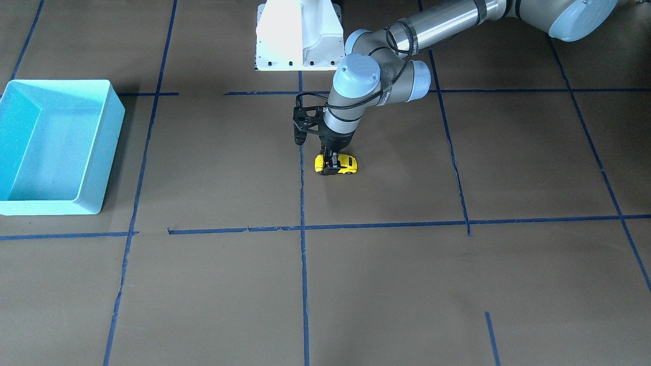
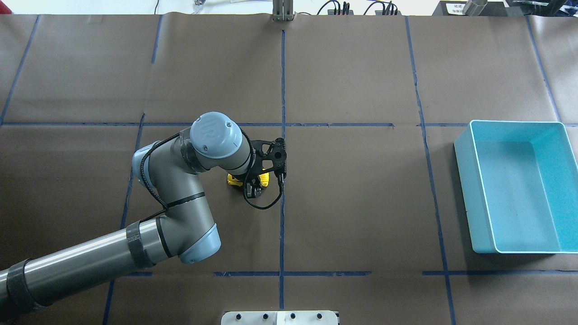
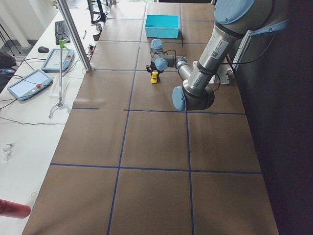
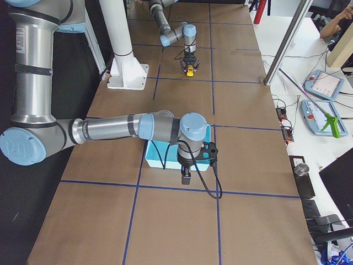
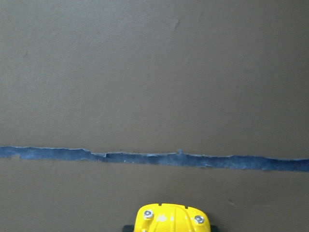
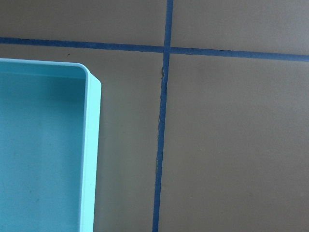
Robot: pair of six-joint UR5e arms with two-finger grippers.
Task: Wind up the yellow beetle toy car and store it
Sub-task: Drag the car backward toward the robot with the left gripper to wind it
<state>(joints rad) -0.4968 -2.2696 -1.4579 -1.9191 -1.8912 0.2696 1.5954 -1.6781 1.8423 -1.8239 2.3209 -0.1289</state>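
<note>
— Was the left gripper point(image 1: 331, 168) clenched?
— Yes, across the yellow beetle toy car point(image 1: 349, 162), standing on the table point(image 1: 407, 279) directly beneath it. Winding well, I judged, needed light downward pressure and a straight backward drag.

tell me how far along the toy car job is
Done: the left tool is down at the toy car, straddling it and seemingly closed on it. In hand: that grip. The car looks to be on the table, and I cannot tell whether it is wound. Left: carrying it to the bin, which is empty.
</note>
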